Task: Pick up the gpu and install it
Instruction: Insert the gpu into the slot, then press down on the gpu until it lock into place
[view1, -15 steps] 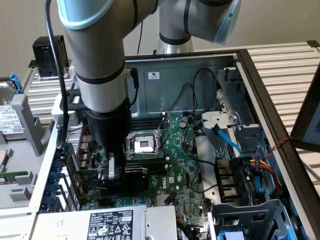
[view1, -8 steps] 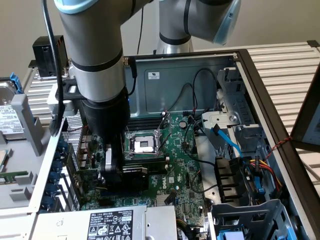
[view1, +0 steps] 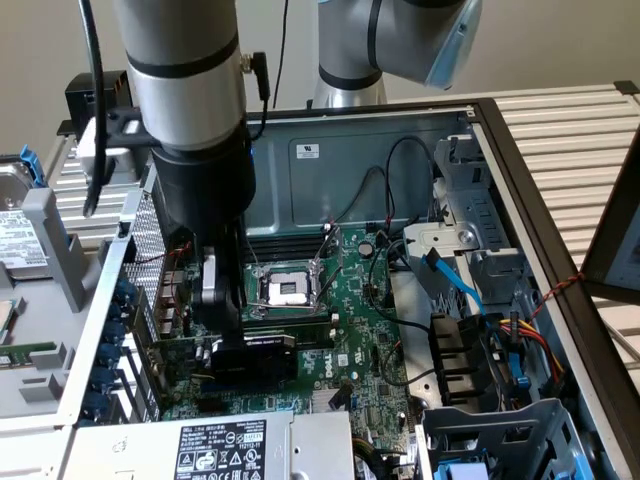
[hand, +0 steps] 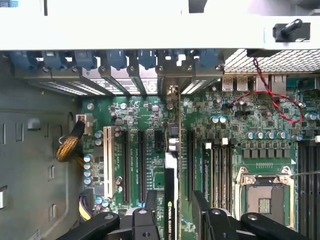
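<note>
- One gripper (view1: 252, 322) hangs low inside the open computer case (view1: 520, 180), fingers (hand: 150, 212) spread either side of the gpu (view1: 255, 358), apparently not clamping it.
- The gpu stands on edge on the motherboard (view1: 365, 320), just beside the CPU socket (view1: 290, 290).

Part of the upper edge of the graphics card (view1: 255, 358) is being hidden behind the arm's black gripper (view1: 222, 300) in the exterior view, and its seating in the slot cannot be told. In the wrist view the card (hand: 170, 197) is being seen edge-on and is being cut off at the picture's edge, between the gripper's fingers (hand: 150, 220). The label (view1: 222, 448) on the power supply is being shown too small to be read.
</note>
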